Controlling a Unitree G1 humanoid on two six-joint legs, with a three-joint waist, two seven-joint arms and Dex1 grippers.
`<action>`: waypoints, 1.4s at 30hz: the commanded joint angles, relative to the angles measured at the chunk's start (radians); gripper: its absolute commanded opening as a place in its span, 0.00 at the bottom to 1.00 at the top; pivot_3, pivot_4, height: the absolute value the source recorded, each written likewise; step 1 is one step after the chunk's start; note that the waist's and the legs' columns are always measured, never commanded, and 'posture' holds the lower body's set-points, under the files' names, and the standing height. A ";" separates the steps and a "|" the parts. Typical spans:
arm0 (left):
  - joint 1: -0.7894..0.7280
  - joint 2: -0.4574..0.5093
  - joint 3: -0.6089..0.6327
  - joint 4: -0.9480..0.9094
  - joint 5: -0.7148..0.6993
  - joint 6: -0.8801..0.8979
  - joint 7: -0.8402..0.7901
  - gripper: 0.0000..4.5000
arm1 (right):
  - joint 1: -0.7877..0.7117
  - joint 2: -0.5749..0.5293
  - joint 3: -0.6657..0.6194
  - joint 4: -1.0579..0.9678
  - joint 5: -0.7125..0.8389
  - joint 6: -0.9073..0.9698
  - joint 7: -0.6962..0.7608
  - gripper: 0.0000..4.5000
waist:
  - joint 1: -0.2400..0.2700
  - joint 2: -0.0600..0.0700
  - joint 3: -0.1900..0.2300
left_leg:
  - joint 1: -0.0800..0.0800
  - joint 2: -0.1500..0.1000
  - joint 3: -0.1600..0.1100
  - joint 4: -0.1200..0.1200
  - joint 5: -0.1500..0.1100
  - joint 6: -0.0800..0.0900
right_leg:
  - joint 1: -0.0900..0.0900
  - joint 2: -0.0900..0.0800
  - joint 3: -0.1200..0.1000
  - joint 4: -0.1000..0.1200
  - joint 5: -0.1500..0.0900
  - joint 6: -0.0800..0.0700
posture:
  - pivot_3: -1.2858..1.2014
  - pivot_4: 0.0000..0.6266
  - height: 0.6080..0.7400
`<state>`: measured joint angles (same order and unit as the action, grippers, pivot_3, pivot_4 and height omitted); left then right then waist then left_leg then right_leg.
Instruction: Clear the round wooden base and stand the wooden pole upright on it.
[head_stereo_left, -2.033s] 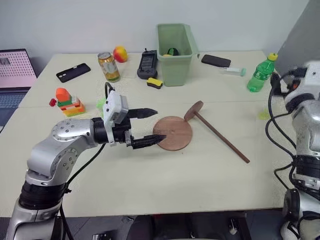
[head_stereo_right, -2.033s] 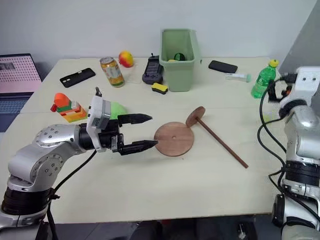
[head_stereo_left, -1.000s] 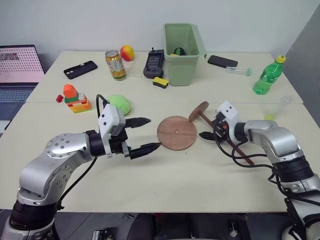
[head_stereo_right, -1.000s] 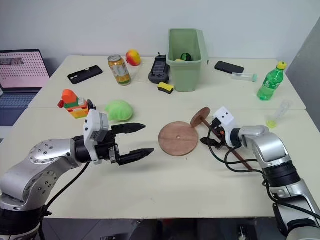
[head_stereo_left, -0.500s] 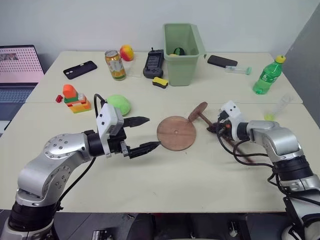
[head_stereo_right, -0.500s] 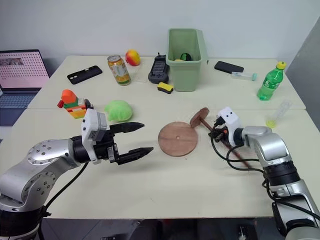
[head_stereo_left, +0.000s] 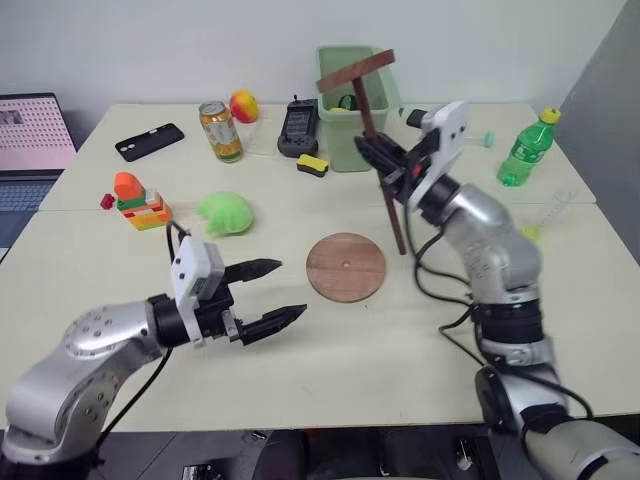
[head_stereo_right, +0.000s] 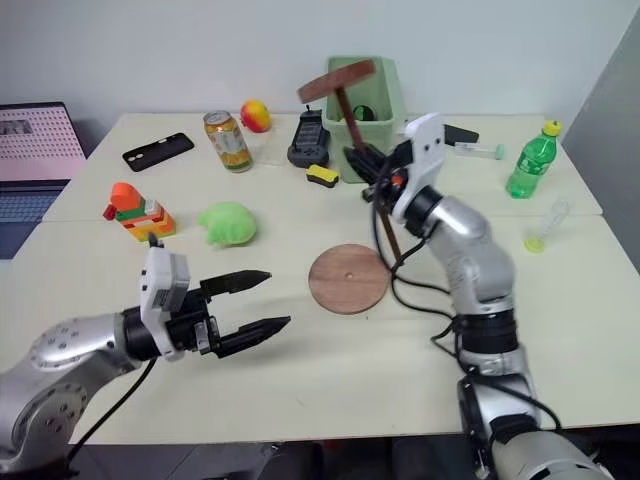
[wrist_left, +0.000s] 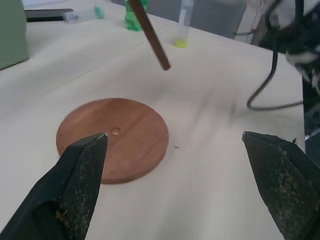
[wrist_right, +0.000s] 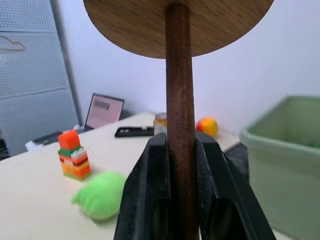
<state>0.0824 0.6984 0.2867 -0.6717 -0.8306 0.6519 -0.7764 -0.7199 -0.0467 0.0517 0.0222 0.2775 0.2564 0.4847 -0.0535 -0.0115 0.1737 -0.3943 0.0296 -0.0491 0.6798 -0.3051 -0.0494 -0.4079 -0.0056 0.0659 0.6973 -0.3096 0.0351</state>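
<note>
The wooden pole (head_stereo_left: 382, 165) is held off the table in the upper middle of the head view, nearly upright with a slight tilt, its fixed disc at the top and its free lower end hanging above the tabletop just to the right of the round wooden base (head_stereo_left: 345, 267). It is clamped partway along its shaft by the right gripper (head_stereo_left: 377, 157), whose two black fingers (wrist_right: 150, 200) are pressed against either side of the rod in the right wrist view.

The round wooden base is seen lying flat at the centre of the table (head_stereo_left: 330, 380), its small centre hole visible, with nothing resting on it.

The left gripper (head_stereo_left: 278, 294) is found at the lower left of the frame, pointing toward the base but well short of it, its jaws spread wide and nothing between them; in the left wrist view the base and the pole's lower tip are framed between the two fingers.

Toward the upper part of the frame a green bin (head_stereo_left: 347, 95), a can (head_stereo_left: 218, 131), a green bottle (head_stereo_left: 525, 148) and a block toy (head_stereo_left: 135, 203) are placed well apart from the base.
</note>
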 joint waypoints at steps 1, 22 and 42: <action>0.095 -0.054 0.032 -0.125 -0.037 -0.013 0.097 1.00 | -0.016 0.098 0.043 0.149 -0.095 -0.271 -0.071 0.06 | -0.001 0.000 0.000 | 0.000 0.000 0.001 0.000 0.000 0.000 | 0.000 0.000 0.000 0.001 0.000 0.000 | 0.52 0.24 1.00; 0.202 -0.059 0.077 -0.167 -0.056 -0.064 0.190 1.00 | -0.136 0.208 0.008 0.697 -0.134 -0.647 -0.117 0.06 | -0.001 -0.002 -0.001 | 0.004 0.000 0.000 -0.001 0.001 -0.001 | 0.003 0.001 -0.001 0.001 0.000 0.000 | 0.52 0.24 1.00; 0.190 -0.037 0.077 -0.165 -0.083 -0.064 0.201 1.00 | -0.120 0.252 0.031 0.655 -0.120 -0.628 -0.124 0.06 | -0.001 -0.002 -0.001 | 0.004 0.000 0.000 -0.001 0.001 -0.001 | 0.003 0.001 -0.001 0.001 0.000 0.000 | 0.52 0.24 1.00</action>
<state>0.2722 0.6550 0.3463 -0.8138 -0.8972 0.6032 -0.5783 -0.8614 0.1320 0.0732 0.7129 0.1421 -0.3750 0.3575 -0.0549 -0.0131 0.1723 -0.3901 0.0298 -0.0495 0.6793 -0.3043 -0.0509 -0.4051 -0.0044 0.0648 0.6985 -0.3095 0.0346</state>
